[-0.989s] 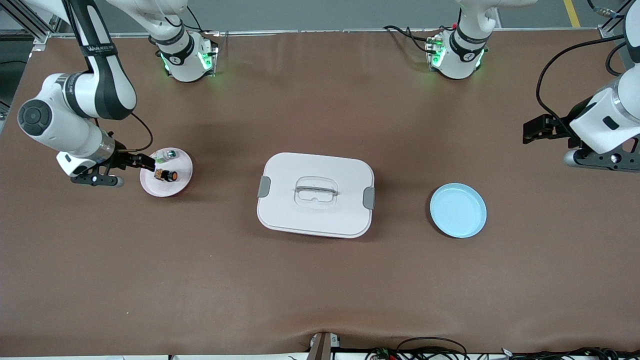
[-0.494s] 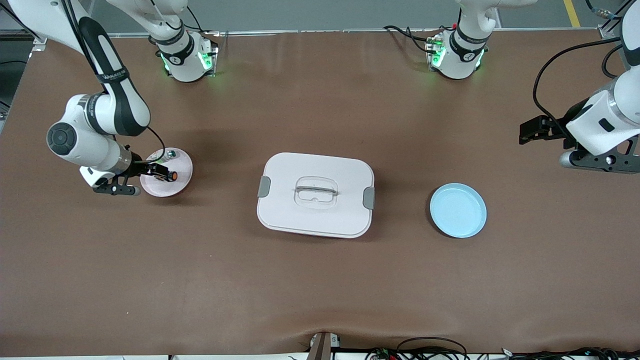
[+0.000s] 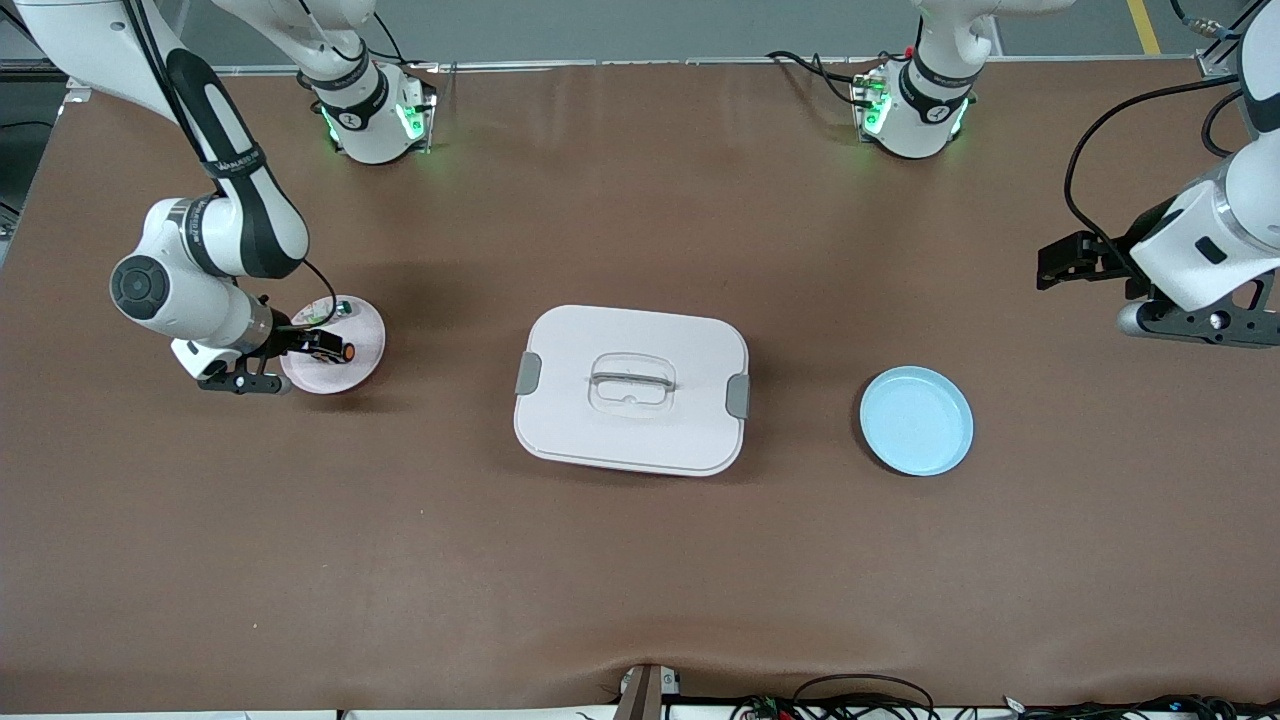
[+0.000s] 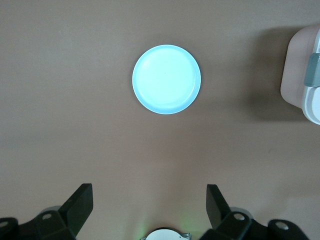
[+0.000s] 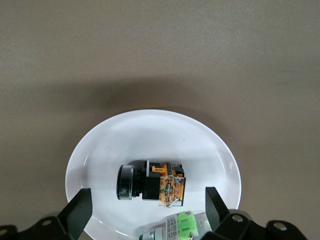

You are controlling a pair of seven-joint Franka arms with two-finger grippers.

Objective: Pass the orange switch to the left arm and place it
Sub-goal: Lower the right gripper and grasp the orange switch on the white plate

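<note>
In the front view, the box sits shut at the middle of the table, grey latches on its two short sides and a clear handle recessed in its lid. A pink plate lies toward the right arm's end of the table, well apart from the box, and a blue plate lies toward the left arm's end, slightly nearer to the camera than the box. The orange switch rests on the pink plate, its orange face turned toward the box. A small green part lies on the same plate, farther from the camera than the switch. The right gripper is low over the pink plate, right at the switch, with the right arm bent down to it from its base. The left gripper hangs over bare table near the left arm's end, and the left arm waits there.

In the left wrist view, the left gripper's fingers stand wide apart with nothing between them. The blue plate lies empty below, and a corner of the box with one grey latch shows at the edge.

In the right wrist view, the right gripper's fingers are spread apart, one on each side of the orange switch and not touching it. The switch lies on its side on the pink plate, which looks white here, and the green part lies just beside it.
</note>
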